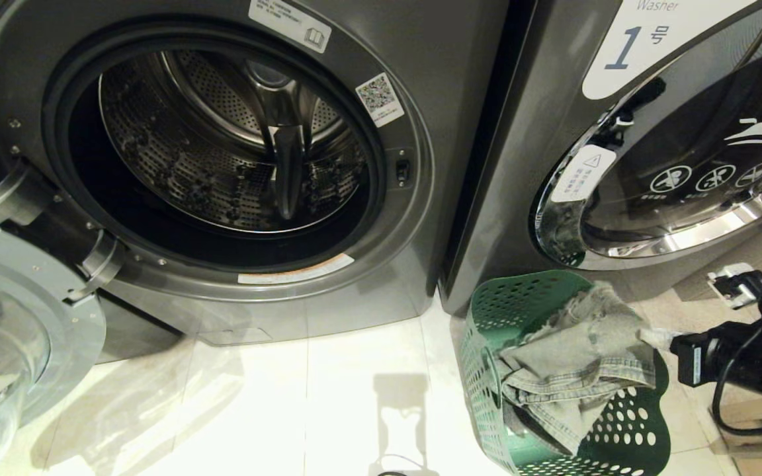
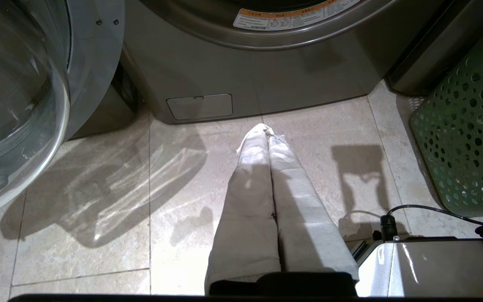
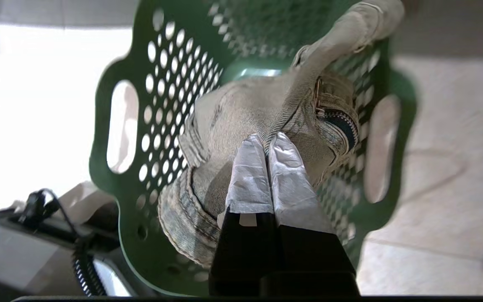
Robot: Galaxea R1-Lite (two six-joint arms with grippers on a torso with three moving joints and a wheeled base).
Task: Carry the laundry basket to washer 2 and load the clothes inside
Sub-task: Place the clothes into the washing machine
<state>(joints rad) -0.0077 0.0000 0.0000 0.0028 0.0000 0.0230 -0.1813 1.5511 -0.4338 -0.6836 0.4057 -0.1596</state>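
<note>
**Inspector:** Before the washers, what is your position?

**Robot:** Facing an open washer [image 1: 235,158], dark grey, its door [image 1: 17,330] swung out to my left; drum bare so far as I can see; no number visible on it. To its right stands a like machine labelled "1" [image 1: 645,39], door shut. Pale tile floor [image 1: 275,396] runs under both.

**Inspector:** The basket?

**Robot:** The basket [image 1: 507,311] is green, perforated, on the floor at the foot of washer 1, just right of the gap between the machines; it sits upright, its mouth facing up.

**Inspector:** The clothes?

**Robot:** The clothes [image 1: 579,370] are one grey-beige denim piece, lying in the basket and draped over its rim; a zip shows in the right wrist view.

**Inspector:** Right gripper?

**Robot:** My right gripper [image 3: 268,144] reaches in from the right; its wrapped fingers are clenched together, tips against the denim [image 3: 233,113]; a fold of cloth runs up from between the tips, so I read it as pinching the garment.

**Inspector:** Left gripper?

**Robot:** My left gripper [image 2: 266,134] hangs over the floor [image 2: 99,235] in front of the open washer [image 2: 266,67], fingers pressed together, holding nothing; the basket [image 2: 468,138] is off to one side of it.
</note>
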